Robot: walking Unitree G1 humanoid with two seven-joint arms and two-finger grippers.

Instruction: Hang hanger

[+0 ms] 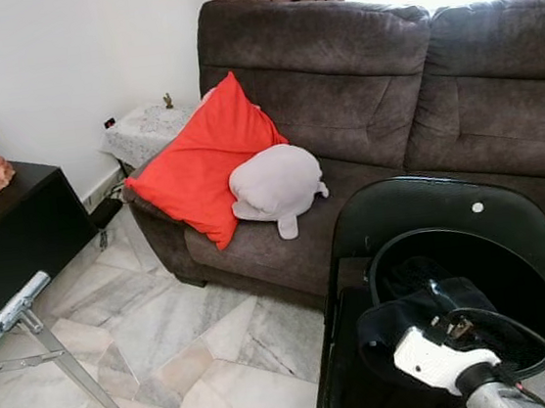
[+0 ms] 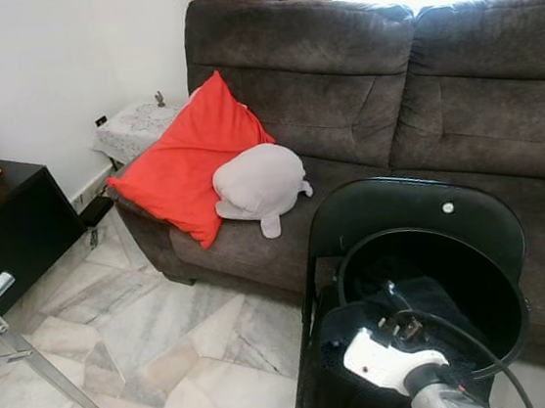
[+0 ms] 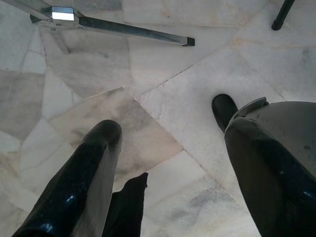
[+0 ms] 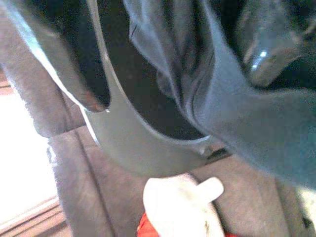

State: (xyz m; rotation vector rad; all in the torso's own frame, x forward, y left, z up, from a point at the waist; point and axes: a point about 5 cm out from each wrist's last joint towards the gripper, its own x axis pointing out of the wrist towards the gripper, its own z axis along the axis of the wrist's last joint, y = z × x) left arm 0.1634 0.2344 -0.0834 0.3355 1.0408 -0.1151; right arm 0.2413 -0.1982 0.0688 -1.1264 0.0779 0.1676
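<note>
Two grippers, rack at near left, dark bundle at near right

At near left stands the metal rack [image 1: 29, 315], its top rail slanting up toward the near-left corner. That is judged the place to hang on.

The left gripper [image 3: 173, 187] hangs over the marble floor [image 1: 168, 324] with its jaws wide apart and nothing in them. It is the nearer arm to the rack.

At near right is a black chair [image 1: 450, 203] in front of the sofa [image 1: 335, 59]. A dark garment [image 1: 396, 333] is heaped in a black tub on its seat, and the right gripper [image 4: 182, 74] is down in that heap. Its grip cannot be told.

No hanger can be made out; if there is one, it is likely in the cloth. The carry would run right to left, across to the rack.
</note>
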